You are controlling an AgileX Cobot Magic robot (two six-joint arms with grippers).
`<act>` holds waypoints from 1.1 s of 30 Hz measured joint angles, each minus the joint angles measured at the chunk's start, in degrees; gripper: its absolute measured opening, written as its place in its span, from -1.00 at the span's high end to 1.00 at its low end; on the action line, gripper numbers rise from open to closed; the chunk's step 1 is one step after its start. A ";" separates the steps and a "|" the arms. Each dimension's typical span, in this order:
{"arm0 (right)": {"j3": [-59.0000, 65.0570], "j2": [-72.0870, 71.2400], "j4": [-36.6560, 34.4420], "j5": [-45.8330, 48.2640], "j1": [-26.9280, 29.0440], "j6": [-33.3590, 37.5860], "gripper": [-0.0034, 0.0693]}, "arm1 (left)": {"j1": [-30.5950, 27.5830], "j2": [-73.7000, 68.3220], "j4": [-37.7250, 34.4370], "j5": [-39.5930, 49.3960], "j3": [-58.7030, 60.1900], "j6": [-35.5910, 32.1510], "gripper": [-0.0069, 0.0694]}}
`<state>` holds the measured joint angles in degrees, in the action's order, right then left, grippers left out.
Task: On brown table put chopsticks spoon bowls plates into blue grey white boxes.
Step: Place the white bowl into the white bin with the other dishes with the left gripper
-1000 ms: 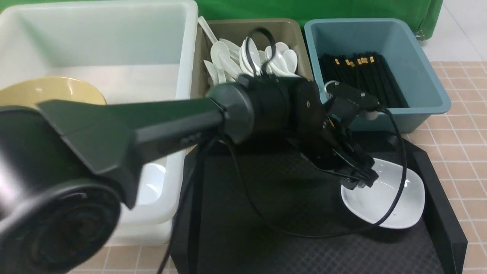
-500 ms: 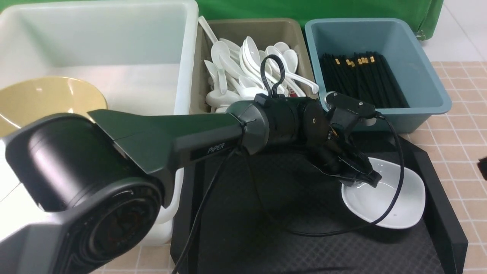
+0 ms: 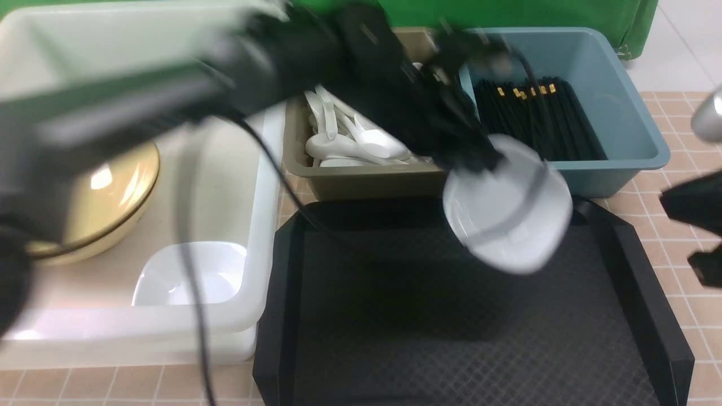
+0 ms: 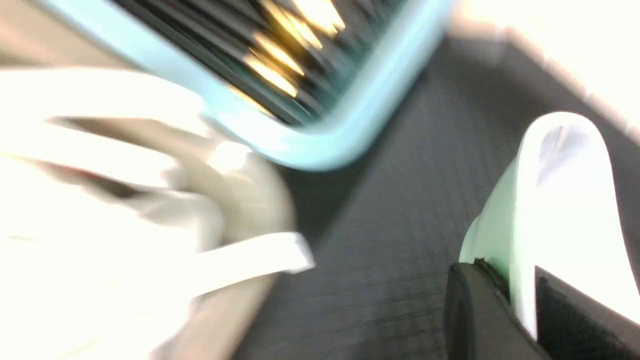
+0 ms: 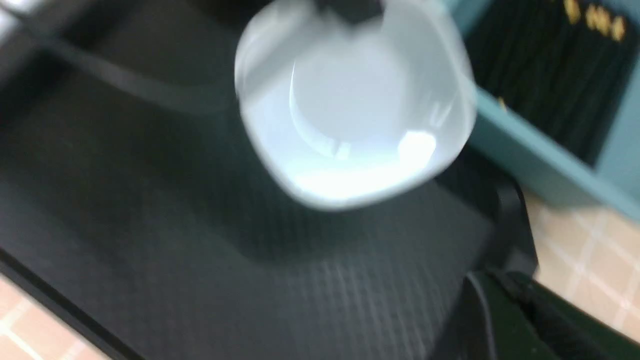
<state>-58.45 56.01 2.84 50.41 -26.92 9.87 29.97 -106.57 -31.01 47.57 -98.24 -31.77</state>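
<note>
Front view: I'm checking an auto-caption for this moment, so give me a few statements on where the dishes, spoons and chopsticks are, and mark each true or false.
1. The white square ceramic dish rests flat on the black tray. False: the left hand grips its rim and holds it tilted above the tray.
2. Black chopsticks lie in the blue plastic box. True.
3. The white plastic box holds a yellow bowl and a second white dish. True.
4. The white spoons are in the white plastic box. False: they are in the grey-brown box.
</note>
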 joint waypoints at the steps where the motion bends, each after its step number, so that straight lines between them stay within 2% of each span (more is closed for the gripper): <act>1: -1.68 1.12 -2.14 0.00 0.00 2.08 0.80 | -2.45 2.95 0.36 1.75 -0.22 0.29 0.81; 2: -2.37 1.63 -2.84 -0.06 0.00 2.49 0.80 | -2.96 3.51 0.36 2.15 -0.22 0.29 0.81; 5: -7.47 6.17 -9.46 -0.41 -0.90 9.40 0.80 | -10.98 10.68 2.38 9.20 -0.31 2.63 0.81; 8: -12.57 11.82 -12.28 -0.75 -5.83 13.06 0.80 | -19.59 15.91 4.44 14.79 3.36 4.06 0.81; 13: -19.16 21.64 -13.30 -0.87 -15.56 15.94 0.80 | -30.59 22.75 5.84 14.57 16.79 4.31 0.81; 15: -21.07 24.25 -13.29 -0.82 -17.48 16.33 0.80 | -33.62 24.83 6.06 12.45 22.82 4.31 0.81; 19: -23.10 26.80 -12.67 -0.58 -18.45 17.20 0.80 | -36.80 27.90 6.11 6.77 32.04 4.37 0.81; 24: -23.63 26.93 -9.46 -0.33 -18.45 17.38 0.80 | -37.05 28.55 7.05 2.86 39.40 3.66 0.81; 33: -23.63 26.93 -8.78 -0.76 -18.45 17.38 0.80 | -37.05 24.57 7.38 0.89 42.12 -1.61 0.81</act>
<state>-82.08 82.95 -5.94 49.65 -45.37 27.25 -7.07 -82.00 -23.62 48.46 -56.12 -33.38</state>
